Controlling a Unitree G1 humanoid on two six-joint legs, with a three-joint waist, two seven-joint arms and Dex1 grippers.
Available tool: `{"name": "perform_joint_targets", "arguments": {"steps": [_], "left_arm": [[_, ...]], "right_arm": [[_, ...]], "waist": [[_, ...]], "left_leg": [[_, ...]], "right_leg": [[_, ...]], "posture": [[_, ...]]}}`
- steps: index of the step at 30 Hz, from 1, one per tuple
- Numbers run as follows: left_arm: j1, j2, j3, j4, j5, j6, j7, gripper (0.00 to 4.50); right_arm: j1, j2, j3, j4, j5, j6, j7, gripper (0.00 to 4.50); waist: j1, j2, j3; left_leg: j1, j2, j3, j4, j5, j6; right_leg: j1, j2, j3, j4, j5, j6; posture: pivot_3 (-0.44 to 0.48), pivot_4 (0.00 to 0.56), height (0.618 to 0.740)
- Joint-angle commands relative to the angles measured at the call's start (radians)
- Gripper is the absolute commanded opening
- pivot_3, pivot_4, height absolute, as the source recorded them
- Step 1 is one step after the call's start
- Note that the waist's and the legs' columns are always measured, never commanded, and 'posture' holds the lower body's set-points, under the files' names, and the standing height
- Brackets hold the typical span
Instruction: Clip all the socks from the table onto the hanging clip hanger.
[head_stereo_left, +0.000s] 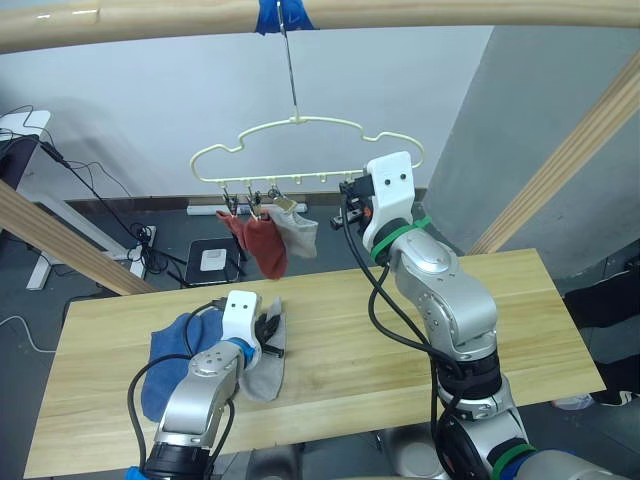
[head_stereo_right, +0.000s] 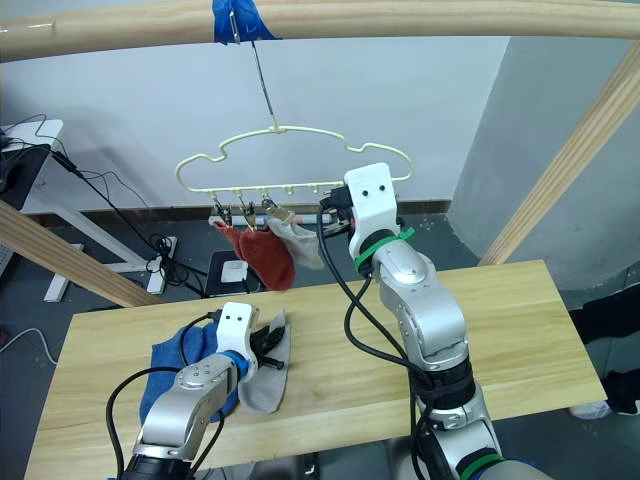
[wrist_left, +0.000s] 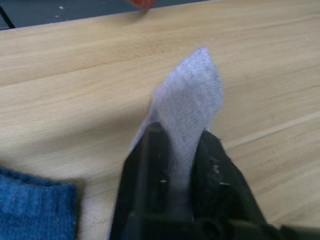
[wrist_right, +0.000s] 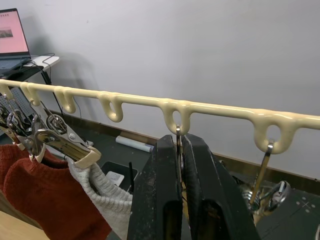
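A light grey sock is being pinched in the left claw low over the bench, while up and to its right a clip of the clip hanger is gripped by the right claw, the sock's long axis running back from the left claw.

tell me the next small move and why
Probably lift the grey sock toward the hanger: the left gripper is closing on it at the table, while the right gripper pinches a free clip.
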Motion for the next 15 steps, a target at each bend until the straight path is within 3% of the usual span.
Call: {"name": "perform_joint_targets", "arguments": {"steps": [1, 6, 10, 15], "left_arm": [[0.022, 0.018, -0.031, -0.044, -0.009, -0.103, -0.070, 0.01], [0.006, 0.042, -0.069, -0.075, -0.010, -0.248, -0.169, 0.01], [-0.057, 0.010, -0.089, -0.114, -0.061, -0.360, -0.250, 0.01], [-0.169, -0.043, -0.119, -0.087, -0.044, -0.457, -0.249, 0.01]], "right_arm": [[-0.007, 0.006, -0.002, -0.035, 0.008, -0.008, -0.003, 0.00], [-0.008, 0.004, -0.003, -0.037, 0.007, -0.006, -0.005, 0.00], [-0.011, 0.003, -0.003, -0.040, 0.007, -0.002, -0.006, 0.00], [-0.014, 0.003, -0.004, -0.044, 0.009, 0.001, -0.006, 0.00]], "waist": [[0.000, 0.000, 0.000], [0.001, 0.000, 0.000], [0.003, 0.000, 0.000], [0.002, 0.000, 0.000]], "left_leg": [[0.000, 0.000, 0.000, 0.000, 0.000, 0.000], [0.000, 0.000, 0.000, 0.000, 0.000, 0.000], [-0.001, 0.000, 0.000, -0.001, 0.000, 0.000], [-0.001, 0.000, 0.001, -0.001, 0.000, 0.000]], "right_leg": [[0.000, 0.000, 0.000, 0.000, 0.000, 0.000], [0.000, -0.001, 0.000, -0.001, 0.000, 0.000], [0.000, -0.001, 0.000, -0.002, 0.000, 0.000], [0.000, -0.001, 0.000, -0.003, 0.000, 0.000]], "posture": [[-0.248, 0.278, 0.740], [-0.250, 0.281, 0.740], [-0.250, 0.281, 0.740], [-0.254, 0.279, 0.740]]}}
